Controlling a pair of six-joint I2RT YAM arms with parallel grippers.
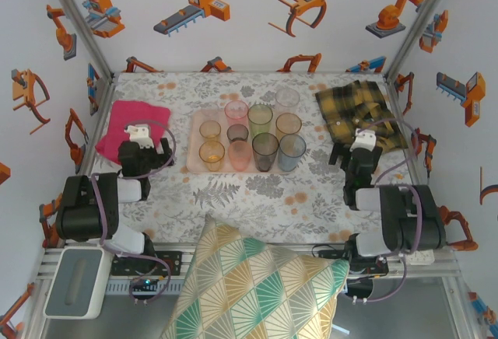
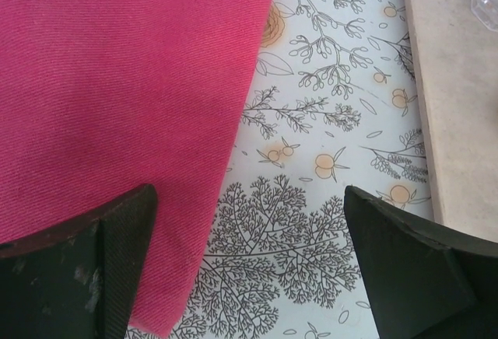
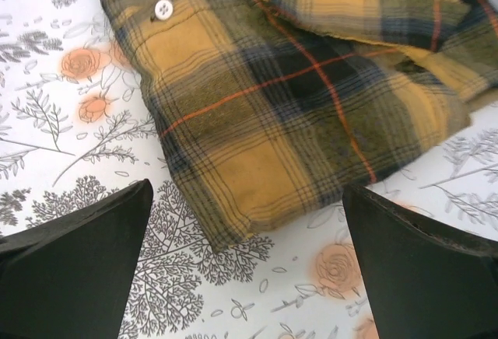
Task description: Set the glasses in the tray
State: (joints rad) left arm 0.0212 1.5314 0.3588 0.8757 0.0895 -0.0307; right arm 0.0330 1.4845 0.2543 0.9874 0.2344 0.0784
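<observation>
Hazards, from this position:
- Glasses (image 1: 260,119) stand packed rim to rim. A wide gripper lowered onto one would likely knock its neighbours, and light tumblers tip or skid easily.
- Translucent walls are smooth, so a shallow or off-centre pinch may let a glass slip or squirt out.
- Magenta cloth (image 1: 128,125) lies under the left gripper (image 1: 138,132). A low sweep toward the tray could snag its edge and drag it.
- Plaid cloth (image 1: 362,106) lies just ahead of the right gripper (image 1: 363,138), with the same snagging risk.
- A glass dragged rather than lifted could catch on the tray edge.

Containers:
- Tray (image 1: 210,115): pale pink, centre of the surface (image 1: 257,191), between the two cloths. Bare at its left margin and upper left corner.
- Contents, judged from above: amber (image 1: 209,130), orange (image 1: 211,153), pink (image 1: 236,111), smoky (image 1: 237,134) and rose (image 1: 240,155) glasses, all upright.
- Green, grey (image 1: 264,152), blue (image 1: 292,152), a second orange (image 1: 288,125) and clear (image 1: 286,98) glasses stand upright at the right of the group. The tray's right edge is hidden behind them, so I cannot tell which are on it. Those furthest right look to be on the surface.

Grippers:
- Left gripper (image 2: 249,195): jaws spread wide with nothing between them, above the cloth edge, with the tray (image 2: 455,90) off to its right.
- Right gripper (image 3: 247,187): jaws spread wide and holding nothing, facing the plaid cloth (image 3: 296,98), well apart from the glasses.
</observation>
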